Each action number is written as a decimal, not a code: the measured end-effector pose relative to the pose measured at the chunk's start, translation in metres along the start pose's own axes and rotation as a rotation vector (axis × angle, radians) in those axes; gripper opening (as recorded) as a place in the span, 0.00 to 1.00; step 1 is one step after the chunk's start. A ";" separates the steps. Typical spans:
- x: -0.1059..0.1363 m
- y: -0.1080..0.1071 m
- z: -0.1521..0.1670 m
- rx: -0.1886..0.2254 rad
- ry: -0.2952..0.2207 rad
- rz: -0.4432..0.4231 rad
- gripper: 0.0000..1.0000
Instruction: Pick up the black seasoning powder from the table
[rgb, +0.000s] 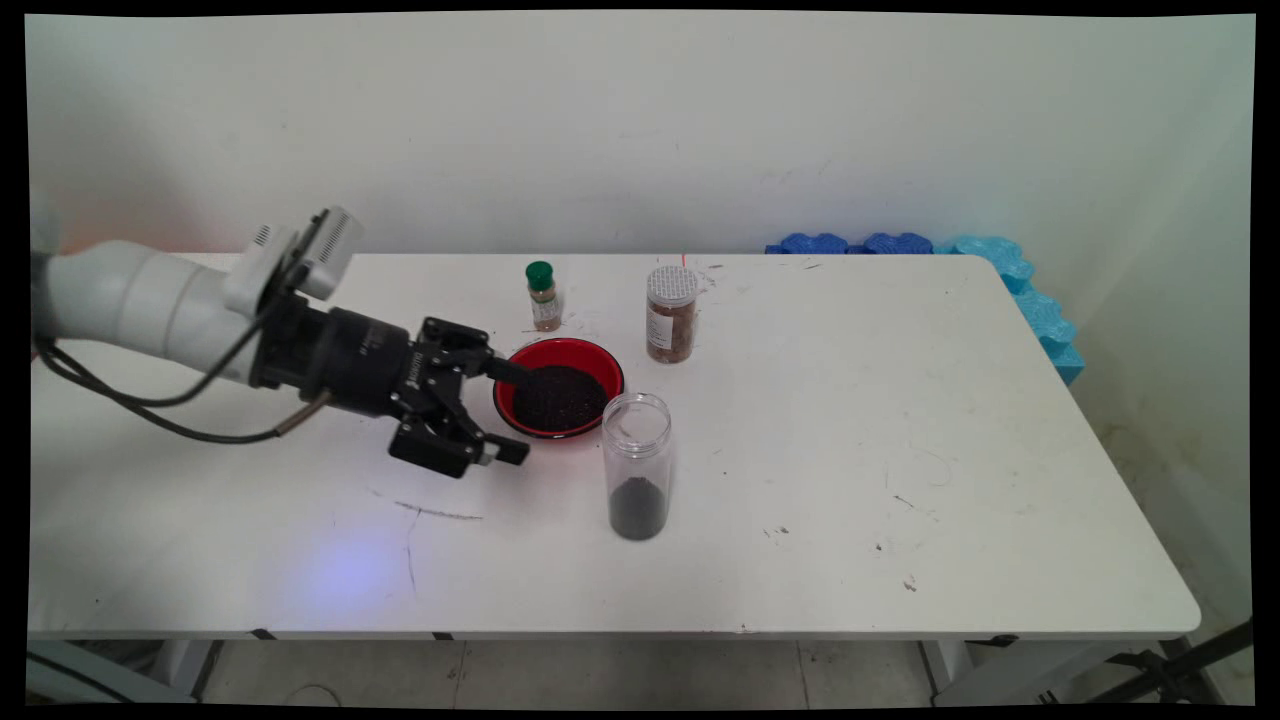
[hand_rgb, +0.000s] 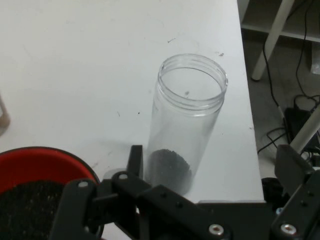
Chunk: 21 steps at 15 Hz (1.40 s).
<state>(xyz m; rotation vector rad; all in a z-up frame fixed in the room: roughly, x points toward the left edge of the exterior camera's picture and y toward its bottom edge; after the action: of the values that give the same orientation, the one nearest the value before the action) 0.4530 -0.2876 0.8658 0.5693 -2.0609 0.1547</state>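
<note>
My black gripper (rgb: 513, 412) hangs low over the table, open, just left of a red bowl (rgb: 560, 346) filled with dark grains. One finger (rgb: 508, 371) reaches over the bowl's left rim; the other finger (rgb: 510, 453) sits nearer the table's front. Nothing is held. A clear lidless jar (rgb: 636, 465) with a little dark grain at its bottom stands upright to the right of the gripper, in front of the bowl. In the hand view the jar (hand_rgb: 187, 125) stands ahead between the fingers of the gripper (hand_rgb: 211, 152), and the bowl's rim (hand_rgb: 45, 154) shows at lower left.
Behind the bowl stand a small bottle with a green cap (rgb: 543, 296) and a white-lidded jar of brown contents (rgb: 671, 314). Blue foam pieces (rgb: 900, 243) line the back right corner. The table's right edge (hand_rgb: 245, 100) runs close to the clear jar in the hand view.
</note>
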 end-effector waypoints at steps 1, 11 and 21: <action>-0.001 0.000 0.005 -0.002 0.002 0.003 1.00; -0.011 0.000 0.055 -0.010 0.025 0.030 1.00; -0.014 -0.003 0.091 -0.007 0.040 0.082 1.00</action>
<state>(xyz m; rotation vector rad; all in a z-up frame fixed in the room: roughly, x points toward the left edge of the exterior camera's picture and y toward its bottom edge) 0.3895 -0.3155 0.8045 0.4741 -2.0460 0.2049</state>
